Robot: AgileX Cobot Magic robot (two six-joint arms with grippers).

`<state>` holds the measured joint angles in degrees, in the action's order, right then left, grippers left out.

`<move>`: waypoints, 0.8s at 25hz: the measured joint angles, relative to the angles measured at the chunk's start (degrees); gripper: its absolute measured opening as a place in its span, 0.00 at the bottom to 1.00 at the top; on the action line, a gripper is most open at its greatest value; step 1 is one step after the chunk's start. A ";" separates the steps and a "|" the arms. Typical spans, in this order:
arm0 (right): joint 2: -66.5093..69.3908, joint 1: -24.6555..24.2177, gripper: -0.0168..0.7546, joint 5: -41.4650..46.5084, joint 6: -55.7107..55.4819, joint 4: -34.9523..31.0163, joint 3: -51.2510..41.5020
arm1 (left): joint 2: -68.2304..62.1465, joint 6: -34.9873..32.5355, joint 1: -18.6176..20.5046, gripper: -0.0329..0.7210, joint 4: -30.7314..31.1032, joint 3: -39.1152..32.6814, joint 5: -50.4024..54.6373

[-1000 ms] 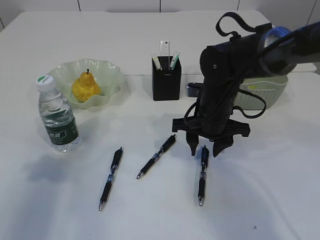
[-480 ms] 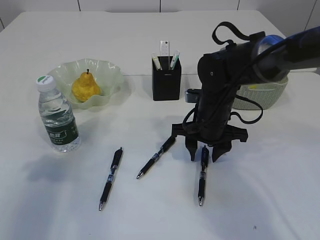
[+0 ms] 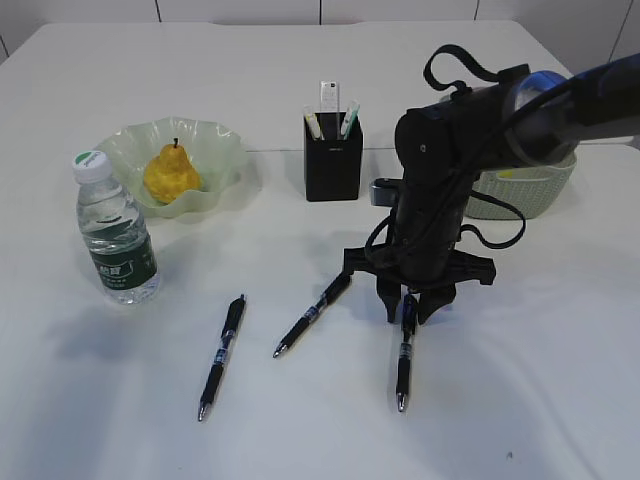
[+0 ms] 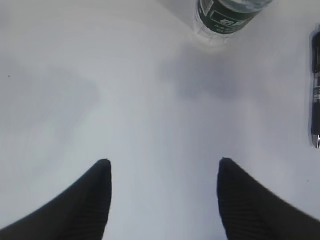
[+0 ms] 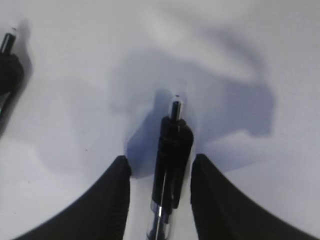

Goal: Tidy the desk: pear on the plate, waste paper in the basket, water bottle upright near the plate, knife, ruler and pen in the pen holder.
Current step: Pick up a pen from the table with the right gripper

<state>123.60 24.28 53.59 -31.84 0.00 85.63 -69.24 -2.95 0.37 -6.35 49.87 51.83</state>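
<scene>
1. Closing on the right pen point(image 3: 403, 352): right gripper point(image 3: 409, 309) has dropped from just above the pen's upper end a second ago to straddling it now; its fingers have drawn nearer together over the last half second.
2. Right wrist view: pen point(image 5: 170, 165) sits between the two fingers point(image 5: 107, 200), narrow gaps showing on both sides; jaws about half open, still closing and not yet pinching, as far as I can tell.
3. Landmark = holder point(image 3: 332, 157): this pen lies in front of it and to its right, on the table point(image 3: 560, 380); two more pens point(image 3: 313, 314) point(image 3: 221, 356) lie in front of it and to its left, untouched.
4. Left gripper point(image 4: 162, 200) spread wide over bare table, holding nothing; bottle point(image 4: 227, 15) beyond it.
5. Pear point(image 3: 171, 172) on the plate point(image 3: 215, 150), bottle point(image 3: 114, 229) upright beside the plate; both unchanged.
6. Judgement: grasp about to complete; lift and carry to the holder still to be done; three pens outstanding.
</scene>
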 joint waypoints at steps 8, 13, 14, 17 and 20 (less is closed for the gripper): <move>0.00 0.00 0.20 -0.09 -0.01 0.00 0.00 | 0.00 0.00 0.00 0.66 0.00 0.00 -0.02; 0.00 0.00 0.09 -0.09 -0.11 0.00 0.00 | 0.00 0.00 0.00 0.66 0.00 0.00 -0.02; 0.00 0.00 0.08 -0.09 -0.11 0.39 0.00 | 0.00 0.00 0.00 0.66 0.00 0.00 -0.12; 0.00 0.00 0.06 -0.09 -0.11 0.39 0.11 | 0.00 0.00 0.00 0.66 0.00 0.00 -0.12; 0.00 0.00 0.06 -0.09 -0.11 0.39 0.11 | 0.00 0.00 0.00 0.66 0.00 0.00 -0.12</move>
<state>123.60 24.28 53.49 -31.96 0.39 85.74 -69.24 -2.95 0.37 -6.35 49.87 51.71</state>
